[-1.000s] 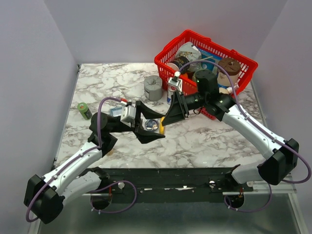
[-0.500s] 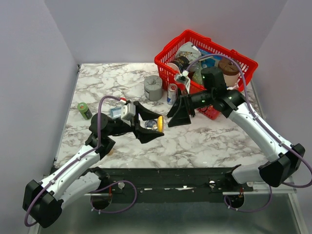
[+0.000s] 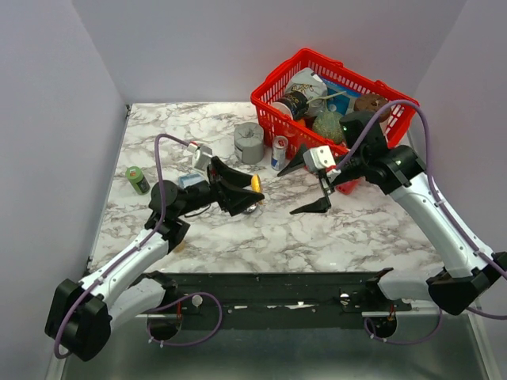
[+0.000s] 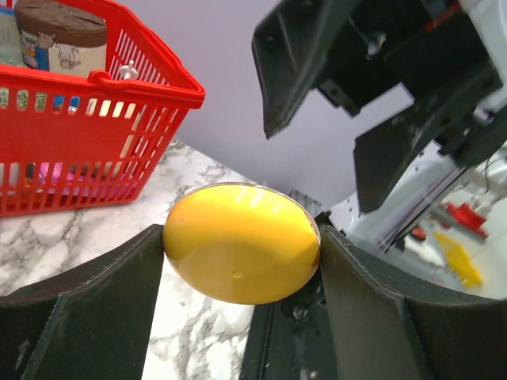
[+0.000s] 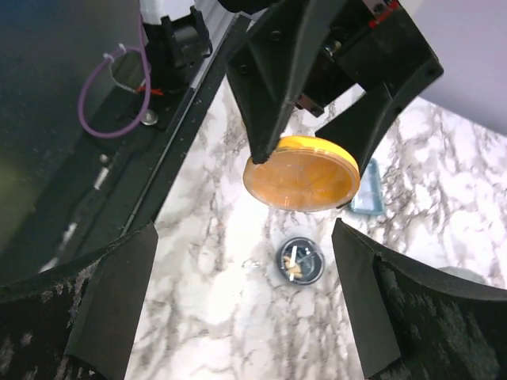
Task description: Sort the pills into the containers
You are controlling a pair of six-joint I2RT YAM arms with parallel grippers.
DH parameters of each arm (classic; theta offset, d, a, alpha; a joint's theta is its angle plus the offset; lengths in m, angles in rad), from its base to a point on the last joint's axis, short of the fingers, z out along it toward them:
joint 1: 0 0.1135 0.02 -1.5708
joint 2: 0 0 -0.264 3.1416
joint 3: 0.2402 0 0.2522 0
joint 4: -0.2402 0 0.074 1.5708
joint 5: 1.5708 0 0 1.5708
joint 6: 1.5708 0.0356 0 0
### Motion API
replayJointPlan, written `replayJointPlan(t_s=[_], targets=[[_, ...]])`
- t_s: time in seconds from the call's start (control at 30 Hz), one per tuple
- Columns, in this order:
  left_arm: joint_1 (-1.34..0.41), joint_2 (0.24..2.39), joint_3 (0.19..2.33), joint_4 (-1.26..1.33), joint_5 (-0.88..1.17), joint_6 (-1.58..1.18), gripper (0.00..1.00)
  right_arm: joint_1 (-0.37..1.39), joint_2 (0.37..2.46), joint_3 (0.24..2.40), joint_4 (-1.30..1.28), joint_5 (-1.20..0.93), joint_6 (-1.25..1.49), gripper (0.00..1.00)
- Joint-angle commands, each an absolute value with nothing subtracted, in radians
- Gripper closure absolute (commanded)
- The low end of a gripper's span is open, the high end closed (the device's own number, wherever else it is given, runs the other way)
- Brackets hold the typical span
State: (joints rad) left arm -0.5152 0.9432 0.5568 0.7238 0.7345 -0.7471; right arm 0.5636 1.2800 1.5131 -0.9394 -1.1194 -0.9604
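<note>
I'm looking down on a white marble-patterned table (image 3: 356, 229) with grey veins, closed in by plain pale lavender walls (image 3: 238, 47). A black rail (image 3: 277, 285) runs along the near edge where both arm bases sit. At the far right stands a red wire basket (image 3: 333, 91) packed with jars and tins. A squat grey cylinder (image 3: 249, 142) and a small can (image 3: 279, 152) sit just left of it, and a green object (image 3: 137, 180) lies out by the left edge.

The left gripper (image 3: 253, 192) is clamped on the translucent orange dish (image 3: 256, 184), held off the marble near mid-table. The right gripper (image 3: 290, 194) faces it from close by, jaws spread wide and holding nothing.

From overhead the orange dish is only a bright sliver. The left wrist view shows it properly — pinched rim to rim between the two dark fingers (image 4: 87, 317) and tipped up on edge, with the basket behind on the left and the right gripper looming at upper right.

Only the right wrist view shows the silvery dish (image 5: 301, 261) plainly; overhead it is mostly lost under the left fingers. It lies flat on the marble, apart from the held orange dish, with a few pale pieces (image 5: 295, 267) inside — pills, I think, though they are too small to be sure. That view also catches a small bluish item (image 5: 368, 194) just beside the left gripper.
</note>
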Motion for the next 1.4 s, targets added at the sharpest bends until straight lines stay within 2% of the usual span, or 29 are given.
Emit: replayJointPlan(t_s=[0.0, 0.23, 0.33, 0.67, 0.93, 1.37], targets=[[-0.503, 1.009, 0.538, 0.978, 0.675, -1.005, 0.74, 0.577, 1.311, 1.468, -0.844, -1.160, -1.141, 0.00], [-0.503, 1.054, 0.554, 1.078, 0.673, -1.098, 0.75, 0.581, 1.339, 1.462, -0.620, -1.077, -0.965, 0.00], [-0.503, 1.066, 0.557, 1.091, 0.673, -1.112, 0.75, 0.589, 1.350, 1.471, -0.598, -1.057, -0.940, 0.00], [-0.503, 1.088, 0.575, 1.115, 0.658, -1.138, 0.76, 0.692, 1.374, 1.489, -0.600, -1.051, -0.873, 0.00], [-0.503, 1.088, 0.580, 1.120, 0.669, -1.143, 0.76, 0.695, 1.390, 1.514, -0.565, -0.999, -0.822, 0.00], [-0.499, 1.111, 0.592, 1.150, 0.729, -1.175, 0.76, 0.706, 1.414, 1.574, -0.703, -1.043, -0.954, 0.00]])
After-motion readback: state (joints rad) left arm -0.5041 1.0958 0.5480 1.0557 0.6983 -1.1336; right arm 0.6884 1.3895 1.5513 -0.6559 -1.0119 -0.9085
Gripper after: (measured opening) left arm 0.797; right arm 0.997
